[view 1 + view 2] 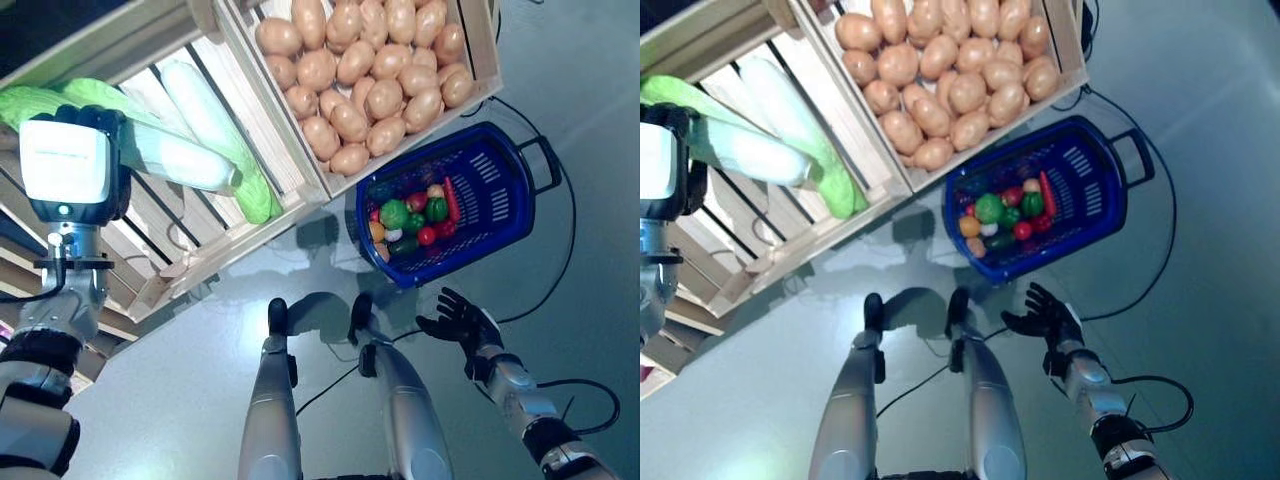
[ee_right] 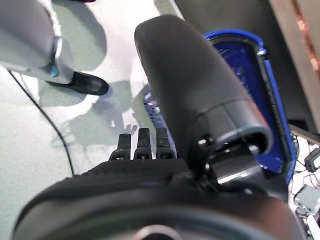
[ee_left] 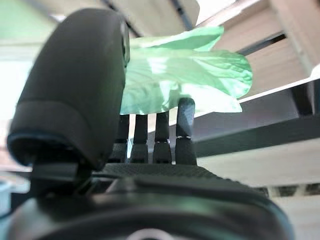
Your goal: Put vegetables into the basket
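While the left hand (image 1: 75, 125) grips one of the cabbages (image 1: 190, 150), the right hand (image 1: 458, 322) hangs spread near the basket (image 1: 500, 190); next comes carrying the cabbage.

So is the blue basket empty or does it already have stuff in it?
Partly filled. The blue basket holds a cluster of small vegetables, red, green and orange, at one end; the other end shows bare blue mesh.

left hand (image 1: 70, 165): fingers hidden behind the wrist unit, among the cabbages (image 1: 215, 135)
potato crate (image 1: 480, 60): far side cut off by the edge
basket (image 1: 500, 210): small vegetables (image 1: 410, 215), kinds indistinct
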Robot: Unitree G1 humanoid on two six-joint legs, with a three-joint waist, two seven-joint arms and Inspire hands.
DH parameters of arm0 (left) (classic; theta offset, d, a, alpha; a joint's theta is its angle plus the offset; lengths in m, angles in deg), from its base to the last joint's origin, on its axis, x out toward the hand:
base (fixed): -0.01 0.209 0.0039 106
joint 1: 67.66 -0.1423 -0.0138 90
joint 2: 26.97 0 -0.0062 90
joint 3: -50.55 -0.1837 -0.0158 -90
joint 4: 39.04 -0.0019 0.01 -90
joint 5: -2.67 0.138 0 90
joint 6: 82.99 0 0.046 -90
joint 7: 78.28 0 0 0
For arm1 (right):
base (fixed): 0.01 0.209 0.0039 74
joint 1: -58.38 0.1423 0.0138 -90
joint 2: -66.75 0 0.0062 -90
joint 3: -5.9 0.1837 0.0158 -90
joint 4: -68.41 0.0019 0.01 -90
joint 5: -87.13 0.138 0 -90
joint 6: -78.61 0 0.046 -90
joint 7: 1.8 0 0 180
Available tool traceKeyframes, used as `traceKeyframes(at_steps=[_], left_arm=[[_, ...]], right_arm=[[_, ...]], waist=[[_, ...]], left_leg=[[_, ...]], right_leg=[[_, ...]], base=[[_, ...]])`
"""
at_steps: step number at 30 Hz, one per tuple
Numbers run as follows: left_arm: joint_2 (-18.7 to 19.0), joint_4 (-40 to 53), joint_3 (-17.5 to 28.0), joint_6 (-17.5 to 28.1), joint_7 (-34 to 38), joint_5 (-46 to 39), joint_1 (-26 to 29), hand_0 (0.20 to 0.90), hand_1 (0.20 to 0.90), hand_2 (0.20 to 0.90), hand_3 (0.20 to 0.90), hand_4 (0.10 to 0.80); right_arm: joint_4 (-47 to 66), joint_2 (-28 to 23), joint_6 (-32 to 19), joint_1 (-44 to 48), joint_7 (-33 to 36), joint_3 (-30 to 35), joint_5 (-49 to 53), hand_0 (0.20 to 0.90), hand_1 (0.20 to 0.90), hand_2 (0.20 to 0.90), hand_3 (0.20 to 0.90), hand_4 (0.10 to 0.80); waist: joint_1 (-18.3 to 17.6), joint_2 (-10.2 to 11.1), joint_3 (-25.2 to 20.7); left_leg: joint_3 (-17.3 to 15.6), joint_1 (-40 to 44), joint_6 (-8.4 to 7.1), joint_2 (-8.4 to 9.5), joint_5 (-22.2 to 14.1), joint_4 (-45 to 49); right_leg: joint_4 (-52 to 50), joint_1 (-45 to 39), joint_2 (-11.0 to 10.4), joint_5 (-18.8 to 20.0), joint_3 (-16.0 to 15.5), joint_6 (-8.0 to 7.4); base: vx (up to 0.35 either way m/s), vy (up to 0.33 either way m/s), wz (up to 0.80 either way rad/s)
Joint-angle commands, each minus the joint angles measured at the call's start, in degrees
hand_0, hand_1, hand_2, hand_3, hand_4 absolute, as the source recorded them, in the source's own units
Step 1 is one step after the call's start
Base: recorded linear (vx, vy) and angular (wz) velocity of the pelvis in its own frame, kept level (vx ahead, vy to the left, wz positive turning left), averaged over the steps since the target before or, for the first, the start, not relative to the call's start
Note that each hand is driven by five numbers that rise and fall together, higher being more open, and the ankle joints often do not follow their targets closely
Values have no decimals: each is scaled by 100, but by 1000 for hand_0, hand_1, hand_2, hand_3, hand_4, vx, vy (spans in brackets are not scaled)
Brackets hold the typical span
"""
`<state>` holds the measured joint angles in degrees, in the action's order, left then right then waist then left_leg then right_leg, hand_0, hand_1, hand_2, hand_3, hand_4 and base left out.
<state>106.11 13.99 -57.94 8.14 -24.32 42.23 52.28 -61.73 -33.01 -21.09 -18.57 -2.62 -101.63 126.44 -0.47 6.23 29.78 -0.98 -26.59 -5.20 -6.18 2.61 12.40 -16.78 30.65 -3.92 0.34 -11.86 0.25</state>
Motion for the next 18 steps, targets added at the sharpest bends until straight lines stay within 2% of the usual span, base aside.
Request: traceKeyframes(at_steps=[1,6,8,11,13,17,18], left_arm=[[14,728,995,397,604,-781,11,300,300,300,300,400],[-951,1698,1402,1080,214,-1054,-1045,300,300,300,300,400],[-1241,2037,1453,1116,58,-1011,-1338,300,300,300,300,400],[-1747,2240,1465,1411,-436,-1568,-1711,300,300,300,300,400],[-2068,2431,1503,1628,-900,-1919,-1977,300,300,300,300,400],[-2438,2625,1301,1616,-1499,-2317,-2181,300,300,300,300,400],[-2534,2702,1195,1543,-1917,-2687,-2199,300,300,300,300,400]], right_arm=[[894,-191,-900,-359,-1,474,303,900,900,900,900,800],[2015,152,-1191,-735,-158,705,15,900,900,900,900,800],[2491,170,-1141,-839,-230,773,-63,900,900,900,900,800],[3215,130,-1005,-1021,-287,872,-245,900,900,900,900,800],[3659,157,-904,-1150,-537,1004,93,900,900,900,900,800],[4170,99,-742,-1266,-720,1053,-14,900,900,900,900,800],[4372,43,-604,-1252,-860,1008,98,900,900,900,900,800]], waist=[[148,-268,-95],[211,-278,-436],[204,-285,-574],[182,-301,-824],[167,-304,-987],[153,-332,-1219],[159,-333,-1341]], left_leg=[[-67,192,-176,83,139,-59],[7,892,-161,124,141,-570],[-5,1097,-142,129,179,-755],[-43,1474,-136,112,193,-1010],[-62,1687,-135,87,213,-1162],[-111,1983,-140,40,286,-1437],[-101,2108,-138,35,307,-1539]], right_leg=[[434,-1121,-324,-271,-79,-401],[963,-1848,-343,-180,-208,-483],[1148,-2059,-348,-104,-231,-516],[1436,-2475,-350,-58,-268,-565],[1599,-2699,-348,-9,-265,-592],[1819,-2977,-351,88,-290,-631],[1921,-3092,-352,135,-294,-645]], base=[[134,-69,-2],[154,-89,6],[105,-36,13],[152,-12,11],[142,-16,5],[111,-9,6],[131,-6,5]])
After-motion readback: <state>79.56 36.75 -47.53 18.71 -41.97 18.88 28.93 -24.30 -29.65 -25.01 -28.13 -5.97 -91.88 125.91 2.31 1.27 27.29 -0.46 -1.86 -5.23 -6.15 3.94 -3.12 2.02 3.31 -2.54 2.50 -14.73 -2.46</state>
